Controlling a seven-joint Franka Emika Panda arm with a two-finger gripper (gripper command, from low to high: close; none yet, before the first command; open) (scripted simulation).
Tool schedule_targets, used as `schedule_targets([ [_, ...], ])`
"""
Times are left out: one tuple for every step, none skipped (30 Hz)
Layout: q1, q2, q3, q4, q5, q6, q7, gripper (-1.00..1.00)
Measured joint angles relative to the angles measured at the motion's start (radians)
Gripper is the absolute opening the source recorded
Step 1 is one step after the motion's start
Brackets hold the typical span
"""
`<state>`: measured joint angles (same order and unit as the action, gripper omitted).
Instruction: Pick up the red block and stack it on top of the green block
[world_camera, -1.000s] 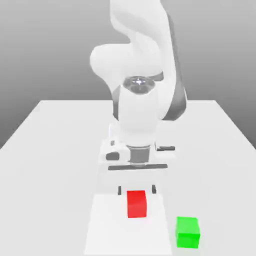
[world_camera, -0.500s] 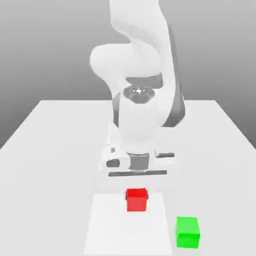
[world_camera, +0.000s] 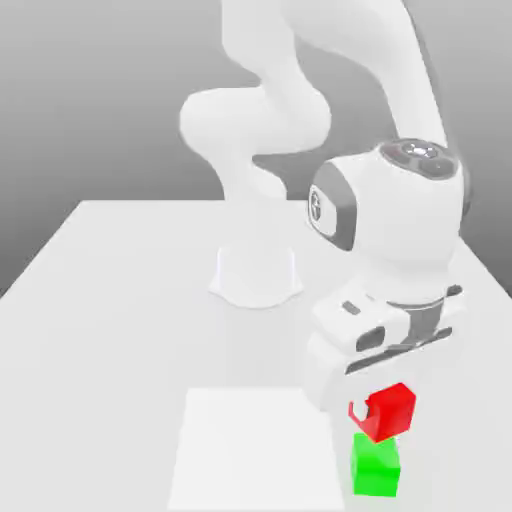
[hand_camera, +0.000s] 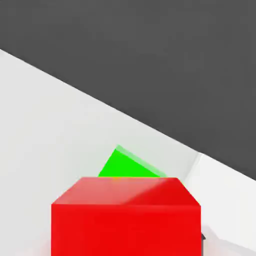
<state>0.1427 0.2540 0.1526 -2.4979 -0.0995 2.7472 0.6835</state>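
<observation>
"judging by the exterior view, how far along is the job?"

"about two thirds, most likely. the red block (world_camera: 394, 412) is up off the counter (world_camera: 100, 350), so the picking part looks done. the hand (world_camera: 386, 410) is clamped on it."

"and the green block (world_camera: 375, 467)?"

"it sits upright on the counter, just beside the pale square (world_camera: 255, 450), towards the exterior view's right. the red block is over it, near its top face."

"so is it stacked?"

"no, that part is left. the red one is in the hand's grip, and whether its lower edge touches the green top is impossible to tell from here. the hand view has the green block peeking out past the red one."

"do the two line up?"

"not squarely. the red block is turned at an angle to the green one, and it may be a bit off centre too."

"what remains, then?"

"probably a small correction over the green top, perhaps a turn to match the faces, then a gentle lowering, a release and a clear retreat. coming down off centre could tip the red block or shove the green one sideways, so the placing is the delicate bit."
</observation>
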Motion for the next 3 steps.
schedule_targets([
  [0.000, 0.000, 0.000, 0.000, 0.000, 0.000, 0.000, 1.00],
  [0.000, 0.000, 0.000, 0.000, 0.000, 0.000, 0.000, 1.00],
  [0.000, 0.000, 0.000, 0.000, 0.000, 0.000, 0.000, 1.00],
])
